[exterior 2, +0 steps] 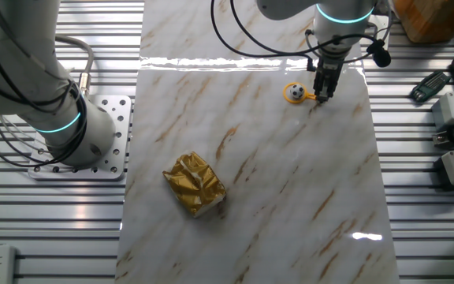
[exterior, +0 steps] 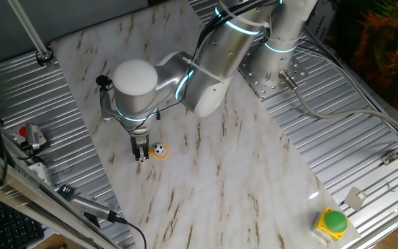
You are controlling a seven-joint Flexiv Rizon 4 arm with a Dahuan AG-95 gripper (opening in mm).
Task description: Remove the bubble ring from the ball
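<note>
The gripper (exterior 2: pixel 322 93) points straight down with its jaws lowered to the tabletop (exterior 2: pixel 290 189), their tips at the short handle of the bubble ring (exterior 2: pixel 309 96); whether they are closed on the handle or merely around it cannot be told. The hoop lies flat on the marble surface just beside the jaws, encircling the ball (exterior 2: pixel 295 92), which sits inside it. In the other fixed view the ball (exterior: pixel 159 149) and ring (exterior: pixel 162 155) appear right next to the gripper (exterior: pixel 141 156). A crumpled gold foil packet (exterior 2: pixel 195 184) rests well apart from the ball, nearer the arm's base.
</note>
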